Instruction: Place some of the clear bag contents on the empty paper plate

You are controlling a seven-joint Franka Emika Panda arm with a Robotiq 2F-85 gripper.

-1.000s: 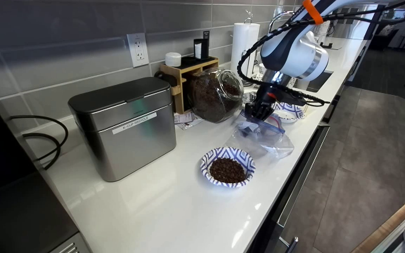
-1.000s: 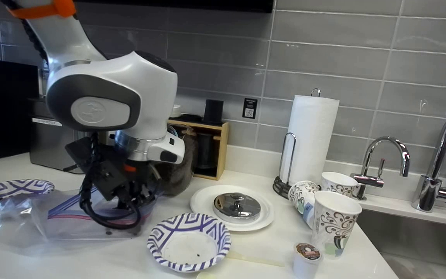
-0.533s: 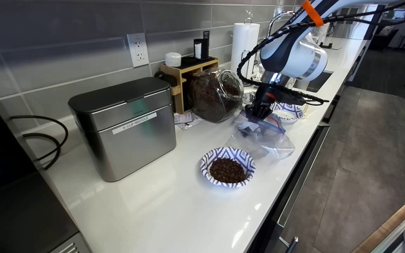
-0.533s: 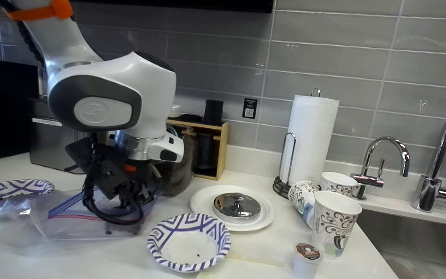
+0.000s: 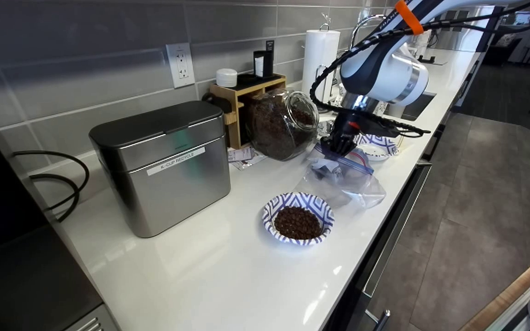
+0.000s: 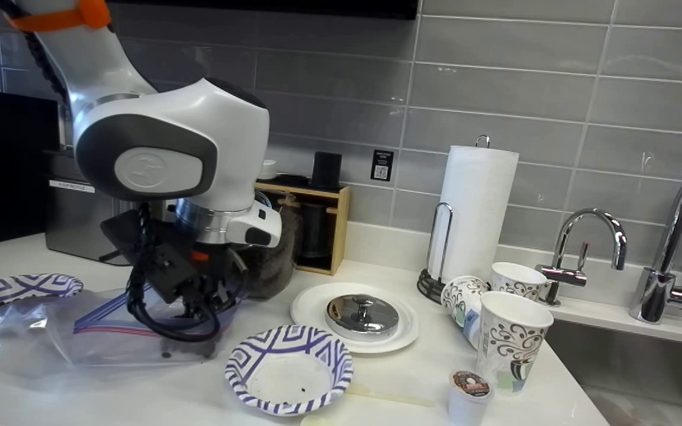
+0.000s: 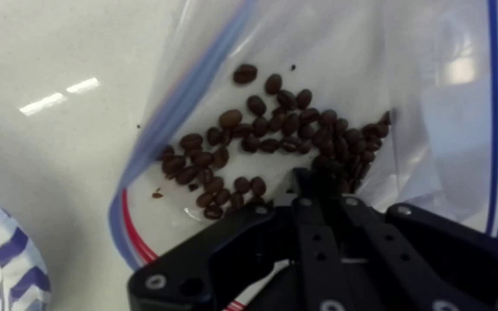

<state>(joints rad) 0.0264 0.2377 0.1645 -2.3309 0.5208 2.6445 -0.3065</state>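
- End effector: it points down into the mouth of the clear bag, jaws seemingly pressed together at the tips; whether any coffee beans are caught between them is hidden. Reaching in this way is presumably meant to nip out a few rather than pour.
- Coffee beans: scattered loosely on the lower film, bunched thickest right beside the tips, a sensible spot to pinch.
- Clear bag: it lies on the worktop with its zip edge bowed outward, leaving a way in and out. Thin film may well snag and drag on the lift.
- Paper bowl: apart from the mouth but near it, holding only dark specks; probably the "plate" meant, placed to keep the carry short.
- Filled bowl: at the bag's far end; I cannot tell whether they touch.
- Room: the glass jar crowds the wall side, and a white plate bearing a chrome lid sits behind the paper bowl. The worktop's front edge runs near the bag, so straight up, then across, looks safest.
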